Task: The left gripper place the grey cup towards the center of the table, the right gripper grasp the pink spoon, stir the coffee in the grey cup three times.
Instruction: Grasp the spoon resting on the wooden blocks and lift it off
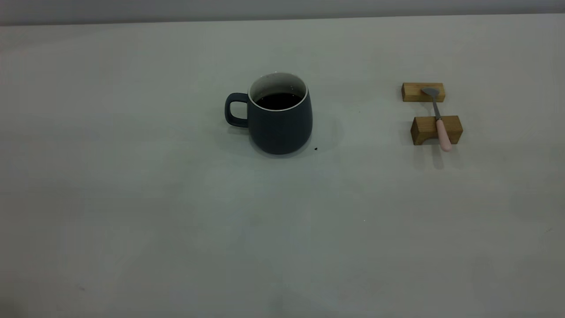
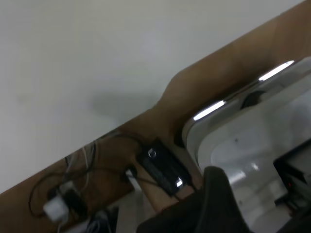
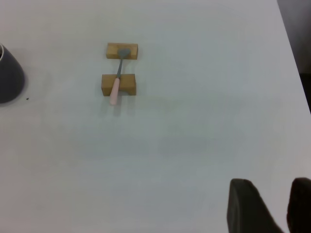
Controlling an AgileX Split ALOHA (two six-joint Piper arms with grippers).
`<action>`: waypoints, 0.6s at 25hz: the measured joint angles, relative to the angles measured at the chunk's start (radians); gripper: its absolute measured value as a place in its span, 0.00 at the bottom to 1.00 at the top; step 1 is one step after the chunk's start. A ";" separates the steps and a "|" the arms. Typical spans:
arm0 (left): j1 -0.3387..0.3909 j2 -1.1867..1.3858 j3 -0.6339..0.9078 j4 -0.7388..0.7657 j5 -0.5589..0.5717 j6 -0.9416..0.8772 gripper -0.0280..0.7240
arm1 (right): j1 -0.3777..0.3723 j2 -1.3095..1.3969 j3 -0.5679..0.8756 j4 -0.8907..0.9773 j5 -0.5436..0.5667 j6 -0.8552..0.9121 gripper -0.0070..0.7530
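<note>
The grey cup (image 1: 279, 119) stands upright near the middle of the table (image 1: 176, 212), its handle (image 1: 235, 110) pointing left and dark coffee (image 1: 279, 100) inside. The pink spoon (image 1: 439, 121) lies across two wooden blocks at the right, with its bowl on the far block and its pink handle overhanging the near one. Neither gripper shows in the exterior view. In the right wrist view my right gripper (image 3: 272, 183) hovers open and empty over bare table, far from the spoon (image 3: 116, 82) and the cup (image 3: 9, 77). One dark finger (image 2: 218, 194) of my left gripper is off the table's edge.
The far wooden block (image 1: 423, 92) and the near one (image 1: 436, 129) carry the spoon. A tiny dark speck (image 1: 315, 149) lies by the cup's base. Beyond the table edge, the left wrist view shows cables (image 2: 68, 194), a black box (image 2: 165, 167) and a white housing (image 2: 252, 136).
</note>
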 joint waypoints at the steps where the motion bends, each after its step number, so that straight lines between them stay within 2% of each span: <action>1: 0.000 -0.050 0.025 0.001 -0.002 0.000 0.73 | 0.000 0.000 0.000 0.000 0.000 0.000 0.33; 6: 0.000 -0.249 0.107 0.030 -0.043 -0.008 0.73 | 0.000 0.000 0.000 0.000 0.000 0.000 0.33; 15: 0.000 -0.473 0.116 0.041 -0.043 -0.045 0.73 | 0.000 0.000 0.000 0.000 0.000 0.000 0.33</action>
